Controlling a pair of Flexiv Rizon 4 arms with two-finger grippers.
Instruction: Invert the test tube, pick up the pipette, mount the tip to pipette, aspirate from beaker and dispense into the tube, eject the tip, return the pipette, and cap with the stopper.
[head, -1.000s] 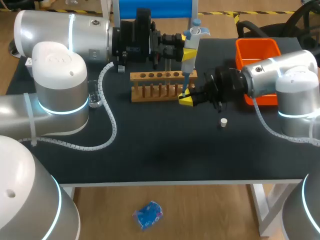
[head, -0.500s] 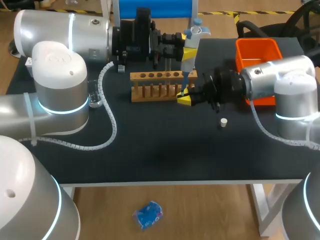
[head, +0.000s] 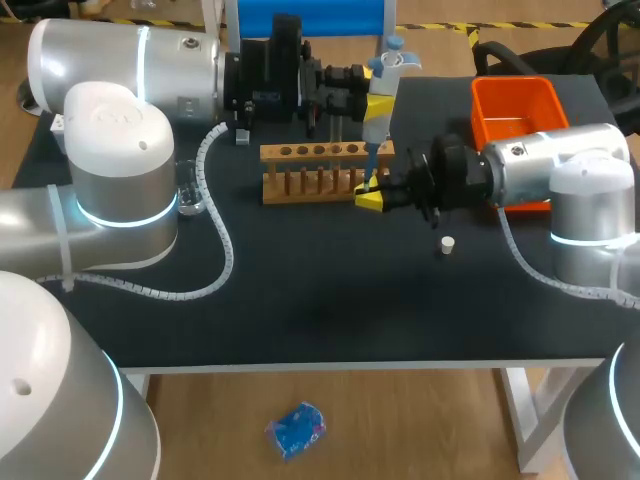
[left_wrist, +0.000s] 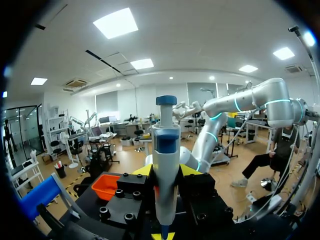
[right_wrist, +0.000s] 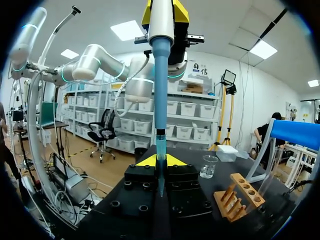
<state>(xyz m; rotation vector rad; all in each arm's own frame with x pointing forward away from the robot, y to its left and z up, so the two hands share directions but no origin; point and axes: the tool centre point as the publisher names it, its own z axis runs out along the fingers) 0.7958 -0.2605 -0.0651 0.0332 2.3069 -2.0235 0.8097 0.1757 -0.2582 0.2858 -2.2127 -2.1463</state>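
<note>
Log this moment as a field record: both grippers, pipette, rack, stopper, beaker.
left gripper: shut on the pipette, held upright
right gripper: at the right end of the rack, just under the pipette
stopper: loose on the table, near the right gripper
beaker: on the table, left of the rack

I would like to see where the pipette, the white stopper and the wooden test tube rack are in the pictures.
pipette (head: 378, 108): head view, on its grey body.
white stopper (head: 447, 243): head view, on its top face.
wooden test tube rack (head: 292, 153): head view, on its upper bar, between holes.
</note>
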